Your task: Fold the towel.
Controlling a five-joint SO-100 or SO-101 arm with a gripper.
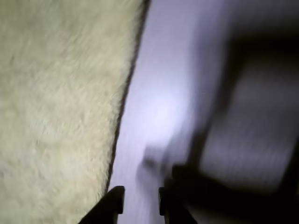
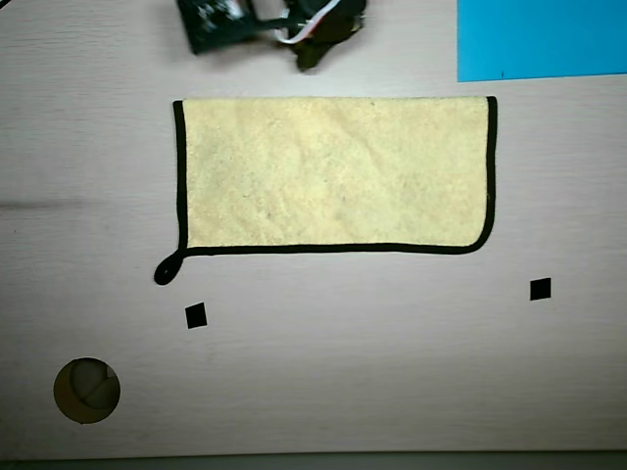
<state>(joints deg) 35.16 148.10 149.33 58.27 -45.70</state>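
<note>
Towel (image 2: pixel 333 171) flat on table (image 2: pixel 343 372), top edge untrimmed, likely folded once; gripper (image 1: pixel 141 200) just off that edge, fingers slightly apart, empty; next: grasp an end, carry across for second fold.

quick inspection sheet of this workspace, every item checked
surface: pale wood-look table, with a round hole near the lower left of the overhead view
job's things: yellow towel lies flat as a wide rectangle, top edge without black trim, loop tab at its lower left corner
clutter: blue sheet at top right; two black square markers below the towel
end effector: open, empty, just off the towel's edge
cables: wires on the arm at top
surroundings: nothing seen
</note>
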